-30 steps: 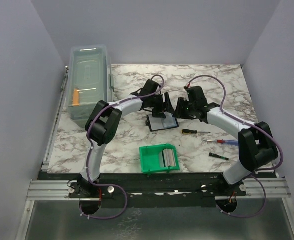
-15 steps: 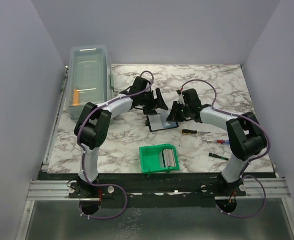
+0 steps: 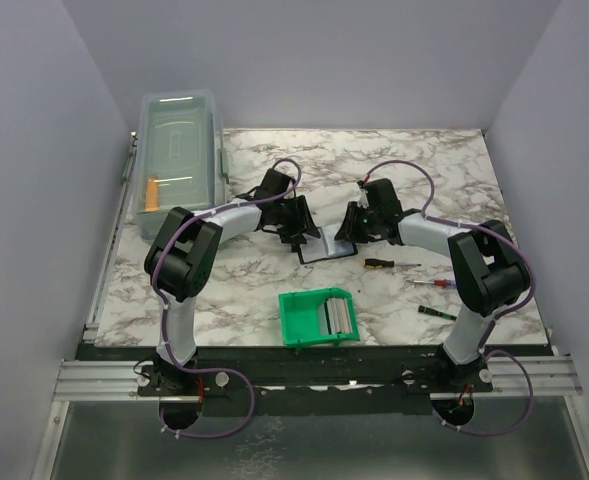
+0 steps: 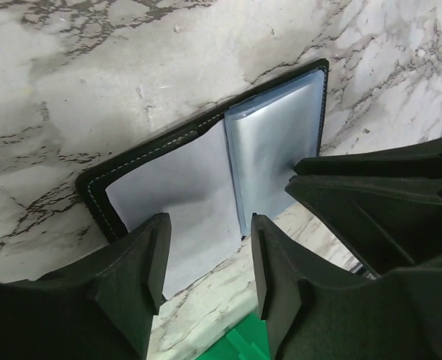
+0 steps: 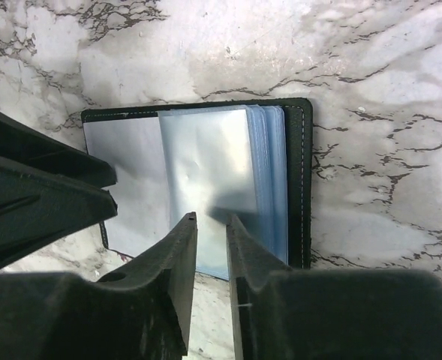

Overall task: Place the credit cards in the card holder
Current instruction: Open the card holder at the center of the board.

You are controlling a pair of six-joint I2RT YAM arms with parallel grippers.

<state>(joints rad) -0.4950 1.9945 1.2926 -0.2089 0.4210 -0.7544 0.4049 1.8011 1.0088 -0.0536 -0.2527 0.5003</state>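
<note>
Nearest the arm bases, a green bin (image 3: 304,322) is seen on the marble surface (image 3: 244,290). The cards (image 3: 339,316) are stacked in its right part, so none has yet been put away. To its right, three screwdrivers (image 3: 391,264) are laid well apart from the work.

Further out, between the two arms, the holder (image 3: 326,247) is laid open and flat, blue-grey face up, with clear sleeves (image 5: 205,165) fanned over one half. The left hand (image 4: 209,225) is held spread above the plain half, one finger to each side of it; contact cannot be made out. The right hand (image 5: 211,219) is brought almost together at the near edge of the top sleeve, with only a thin slit left. Whether a sleeve is pinched in it cannot be told.

A pocket is judged to be in preparation. For this to be done well, the plain half should be pinned down by the left hand so the holder is not dragged. Only the top sleeve should be taken, and it should be lifted low and gently to avoid creasing. A card should then be fetched from the bin by its short edge and slid in square to the pocket mouth.

Farthest off, at the left, a clear box (image 3: 179,150) is best left alone.
</note>
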